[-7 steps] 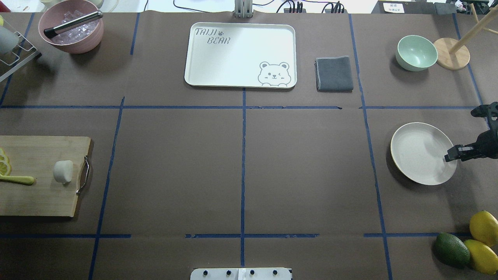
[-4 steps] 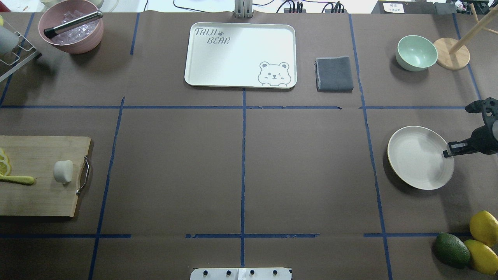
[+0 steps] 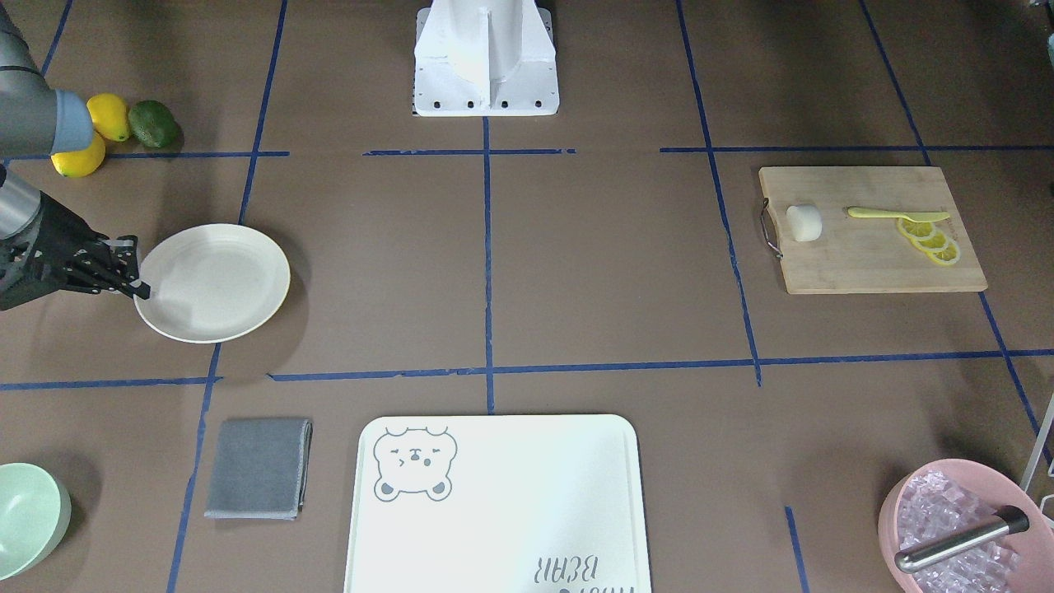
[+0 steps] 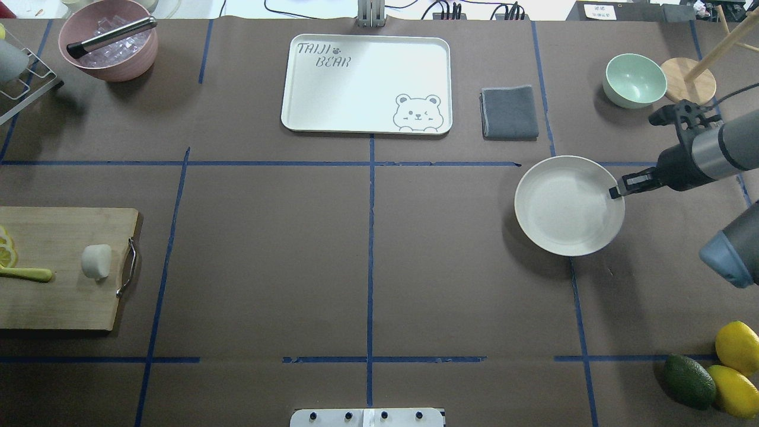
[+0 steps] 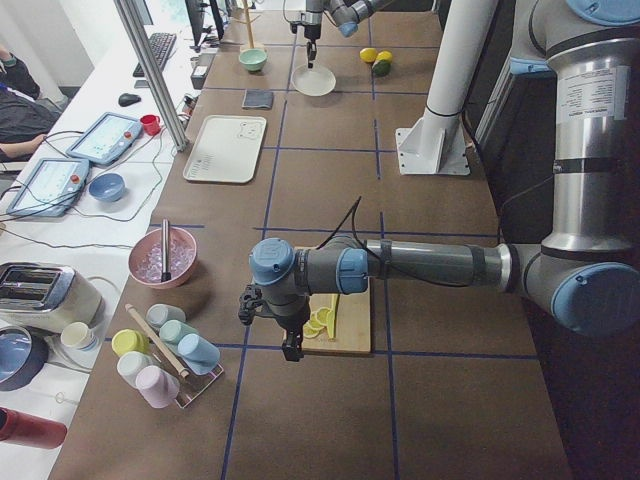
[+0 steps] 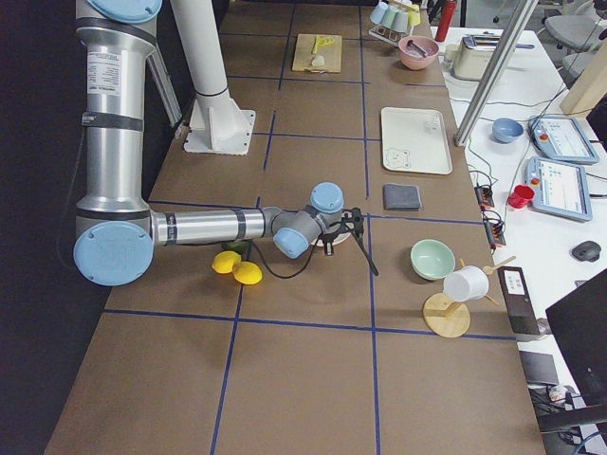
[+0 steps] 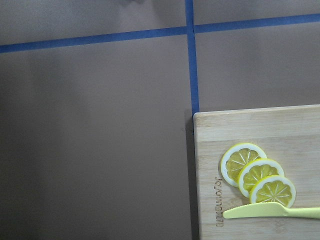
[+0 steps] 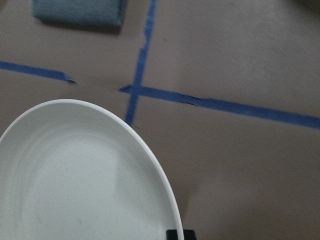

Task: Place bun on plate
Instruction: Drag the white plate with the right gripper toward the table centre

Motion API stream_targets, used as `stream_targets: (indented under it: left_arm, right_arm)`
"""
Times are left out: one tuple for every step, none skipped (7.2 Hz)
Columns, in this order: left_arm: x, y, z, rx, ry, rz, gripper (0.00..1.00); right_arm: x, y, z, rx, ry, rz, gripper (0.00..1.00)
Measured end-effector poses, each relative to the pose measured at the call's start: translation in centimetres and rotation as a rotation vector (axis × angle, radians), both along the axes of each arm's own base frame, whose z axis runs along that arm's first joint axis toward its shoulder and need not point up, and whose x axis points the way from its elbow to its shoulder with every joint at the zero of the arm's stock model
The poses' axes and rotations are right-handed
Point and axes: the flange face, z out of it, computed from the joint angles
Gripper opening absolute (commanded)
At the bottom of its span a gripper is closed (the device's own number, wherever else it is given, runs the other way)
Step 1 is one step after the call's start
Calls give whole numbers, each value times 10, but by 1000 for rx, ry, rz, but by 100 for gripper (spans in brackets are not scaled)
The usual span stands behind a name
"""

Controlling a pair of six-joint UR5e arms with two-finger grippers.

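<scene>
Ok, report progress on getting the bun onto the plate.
Done: the right hand grips the plate by its rim. In hand: the plate seems lifted, judging by its shadow. Left: the bun lies untouched on the cutting board, with the left hand hanging nearby; it needs picking up and placing.

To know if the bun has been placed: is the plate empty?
Empty. The plate is bare inside; the bun lies on the cutting board.

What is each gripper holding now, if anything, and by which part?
The right gripper holds the plate by its rim, on the side nearest its arm. The left gripper holds nothing; it shows only in a side view, so whether it is open: cannot tell.
</scene>
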Motion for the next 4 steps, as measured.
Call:
stream_targets:
  left_arm:
    - [0,0,0,0,0,0,100]
    - [0,-1,0,0,0,0,100]
    - [1,-1,0,1,0,1,100]
    - [2,-1,0,1,0,3,100]
  right_arm:
    - [-38,-6,-38,-38,-44,1,3]
    - [-83,-5,-75,-103,-85,10,3]
    - [-130,-4,-112,-168,-111,30,3]
    - [-177,-2,-152,-231,-122,64,3]
